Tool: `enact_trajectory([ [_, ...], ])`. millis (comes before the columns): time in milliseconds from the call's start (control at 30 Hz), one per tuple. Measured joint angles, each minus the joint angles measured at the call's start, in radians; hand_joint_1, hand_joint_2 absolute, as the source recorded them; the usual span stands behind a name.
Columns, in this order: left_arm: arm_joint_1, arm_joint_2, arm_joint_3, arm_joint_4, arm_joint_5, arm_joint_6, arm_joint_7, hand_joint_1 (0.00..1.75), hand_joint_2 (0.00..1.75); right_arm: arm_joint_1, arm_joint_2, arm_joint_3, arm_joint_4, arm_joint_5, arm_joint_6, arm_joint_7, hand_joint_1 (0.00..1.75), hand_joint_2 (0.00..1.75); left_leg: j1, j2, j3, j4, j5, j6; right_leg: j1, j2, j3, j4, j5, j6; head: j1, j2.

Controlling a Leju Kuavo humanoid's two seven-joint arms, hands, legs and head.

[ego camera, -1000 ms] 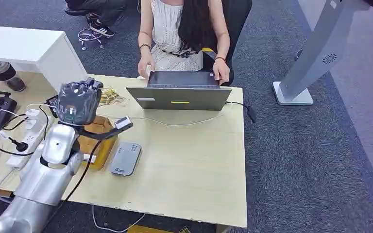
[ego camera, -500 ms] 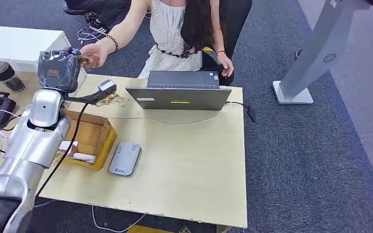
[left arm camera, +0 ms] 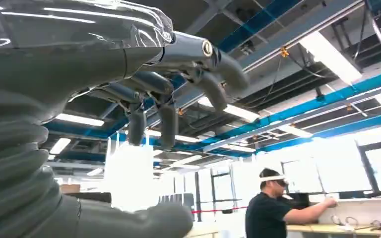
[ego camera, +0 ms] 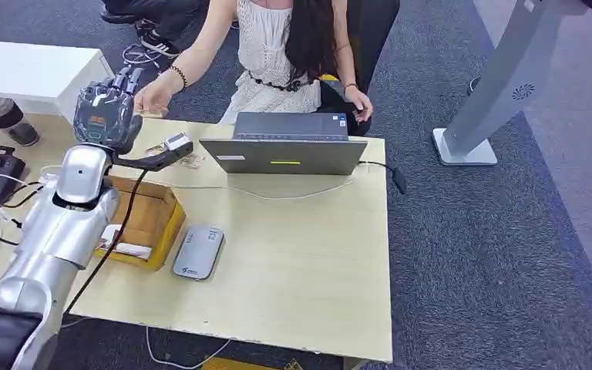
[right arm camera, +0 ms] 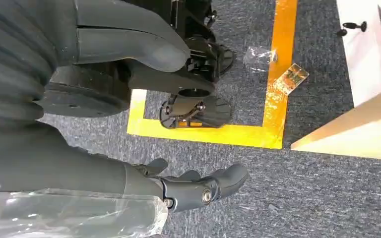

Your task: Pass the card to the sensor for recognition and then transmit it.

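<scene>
Table point(ego camera: 308, 254) far edge: left hand point(ego camera: 108, 116) raised, fingers apart, empty, beside person's hand point(ego camera: 153, 97); right hand point(right arm camera: 129, 188) loosely spread over carpet.

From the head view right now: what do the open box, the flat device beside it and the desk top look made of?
Open box: looks like cardboard, yellow outside, brown inside. Card reader, if that is what it is: likely moulded plastic, smooth satin grey with rounded corners. Desk top: looks like pale wood-grain laminate, low sheen; solid wood can't be ruled out.
</scene>
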Motion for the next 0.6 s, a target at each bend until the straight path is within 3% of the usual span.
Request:
enact_trajectory([
  [167,0.119,-0.049,0.006,-0.161,0.048,0.032,-0.042,0.0,1.75,0.006,0.0,0.0,0.0,-0.028,-0.006,-0.012,0.0,1.75,0.0,0.0,0.0,0.0,0.0,0.0,0.0,0.0,0.0,0.0,0.0,0.0,0.0,0.0],
  [400,0.392,-0.081,0.004,-0.508,0.096,0.057,-0.087,0.0,1.75,0.032,0.0,-0.012,0.0,-0.084,-0.024,-0.052,0.0,1.75,-0.001,0.002,-0.001,0.0,-0.003,0.001,0.0,0.002,-0.001,-0.001,-0.002,0.0,0.0,0.0],
  [600,0.75,-0.069,0.017,-0.78,0.136,0.141,-0.135,0.0,1.75,0.067,-0.005,-0.055,0.0,-0.13,-0.039,-0.091,0.0,1.75,-0.001,0.004,-0.001,-0.001,-0.005,0.001,-0.001,0.005,-0.003,-0.001,-0.004,0.0,-0.002,0.0],
])
